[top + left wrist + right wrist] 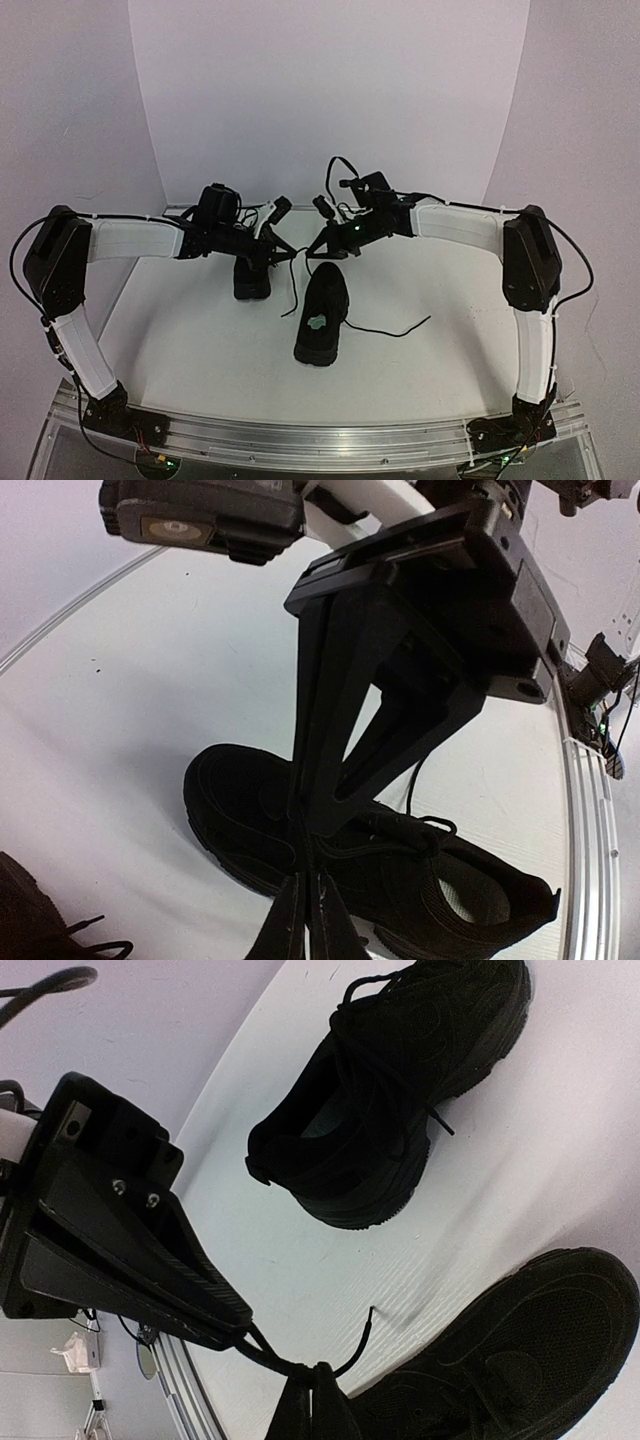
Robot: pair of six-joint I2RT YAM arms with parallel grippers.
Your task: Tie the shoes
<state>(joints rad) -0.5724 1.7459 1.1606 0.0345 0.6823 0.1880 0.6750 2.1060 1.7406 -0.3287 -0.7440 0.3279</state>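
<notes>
Left pincer [306, 900], fingers pressed together (any lace between them indiscernible), hangs near a small all-black low-top sneaker [252, 280]. Right pincer [312, 1385] pinches a thin black lace [300, 1366], probably to tension it. Just below it lies the pale-patched black sneaker [322, 318], long axis near-to-far, toe pointing away.

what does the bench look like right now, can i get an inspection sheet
surface: white tabletop, both shoes standing on it
job's things: two small black low-top sneakers; far sneaker under the left arm, near sneaker showing a pale patch inside; one trailing lace lies loose on the table
clutter: nothing seen
grippers: left claw shut, hold on a lace cannot be told; right claw shut on a thin black lace
cables: black cable loops over the right wrist, more along both arms
surroundings: white curved backdrop, aluminium rail at the near edge
</notes>
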